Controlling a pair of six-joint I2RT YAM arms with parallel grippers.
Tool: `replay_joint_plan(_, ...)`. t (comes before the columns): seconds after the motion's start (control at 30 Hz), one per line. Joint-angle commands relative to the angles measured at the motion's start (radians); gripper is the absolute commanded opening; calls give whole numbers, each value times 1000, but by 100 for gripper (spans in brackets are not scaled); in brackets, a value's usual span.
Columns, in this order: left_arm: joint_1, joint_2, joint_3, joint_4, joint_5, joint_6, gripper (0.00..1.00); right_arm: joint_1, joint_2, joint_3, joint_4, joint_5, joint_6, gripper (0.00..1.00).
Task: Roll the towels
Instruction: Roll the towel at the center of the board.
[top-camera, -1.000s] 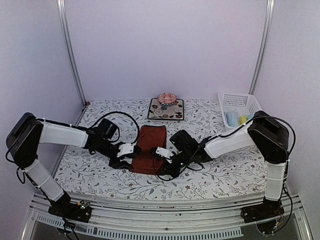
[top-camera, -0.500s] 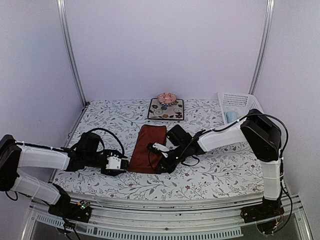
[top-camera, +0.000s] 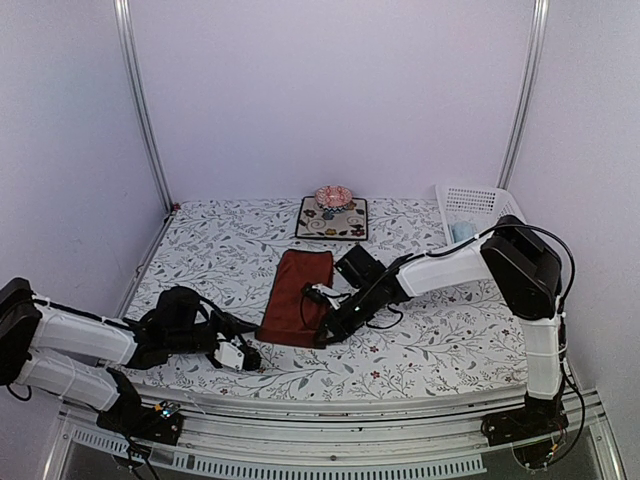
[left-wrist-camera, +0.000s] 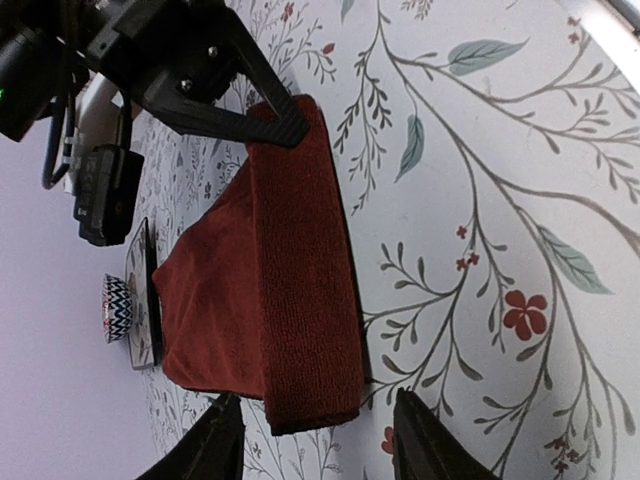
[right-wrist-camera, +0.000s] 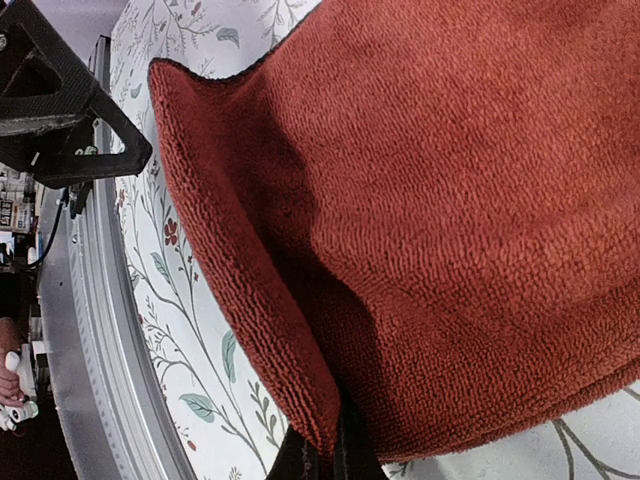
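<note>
Floral covering (top-camera: 220, 250); up close, right pincer (right-wrist-camera: 325, 452) nips towel (right-wrist-camera: 450, 200).

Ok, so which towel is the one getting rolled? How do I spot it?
Find the white flowery table cover. In its middle, nearer than the square dark floral mat, lies the dark red towel, with the right end effector pinching its near edge. It is the only plain, single-colour cloth lying out on the cover.

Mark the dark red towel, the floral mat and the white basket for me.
dark red towel (top-camera: 300, 278): top external view, middle of the cloth.
floral mat (top-camera: 340, 227): top external view, its bare near part.
white basket (top-camera: 478, 198): top external view, back wall.
</note>
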Motion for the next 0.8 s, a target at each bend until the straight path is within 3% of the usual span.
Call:
replay_joint_plan(0.0, -30, 32, -15, 104, -51, 53, 50, -23, 24, 27, -25, -75, 64, 3)
replay_joint_plan(0.43, -79, 182, -5, 235, -118, 101, 49, -38, 53, 76, -76, -105, 76, 3)
replay_joint_plan(0.77, -77, 256, 99, 81, -125, 39, 50, -51, 57, 89, -87, -108, 76, 10)
